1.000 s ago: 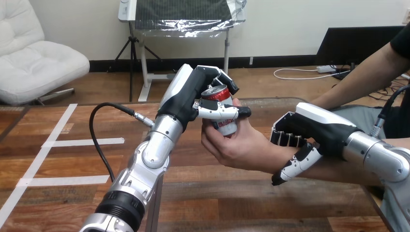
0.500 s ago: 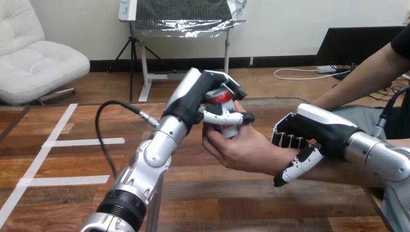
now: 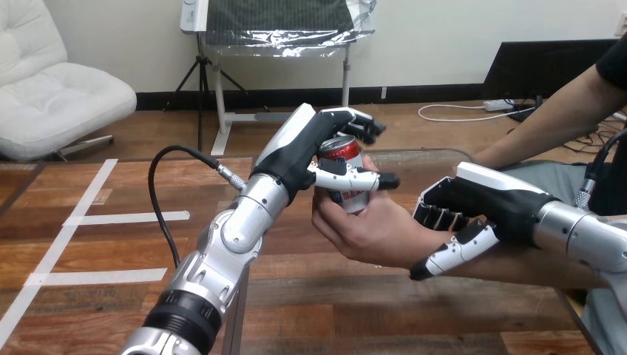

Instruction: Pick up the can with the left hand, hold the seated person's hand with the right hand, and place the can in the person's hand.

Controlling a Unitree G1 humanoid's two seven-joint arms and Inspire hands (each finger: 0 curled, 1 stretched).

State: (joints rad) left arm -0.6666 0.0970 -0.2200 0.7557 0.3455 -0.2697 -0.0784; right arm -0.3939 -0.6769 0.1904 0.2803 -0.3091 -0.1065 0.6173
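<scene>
You have one can [image 3: 345, 176] in view, red at the top and white lower down. It stands nearly upright above the wooden surface [image 3: 111, 248] and touches no part of it. The can sits in the person's hand [image 3: 373, 231], the one such hand you can see. The palm is below the can and the fingers come up round the can's lower half.

Both robot hands are close by. Your left hand [image 3: 314, 144] is just left of the can and partly behind it. Its fingers [image 3: 364, 126] reach out above and past the can's top, still partly curled. Its thumb [image 3: 358, 180] lies straight across the can's front and touches it. The can is therefore between the thumb and the fingers, but nothing wraps round it.

Your right hand [image 3: 480, 200] is to the right of the can and a little lower, on the person's wrist. Its fingers bend down over the top of the wrist and its thumb reaches along beneath, so it closes on the wrist from both sides.

Well to the left of the can, three strips of white tape [image 3: 126, 217] lie flat on the surface.
</scene>
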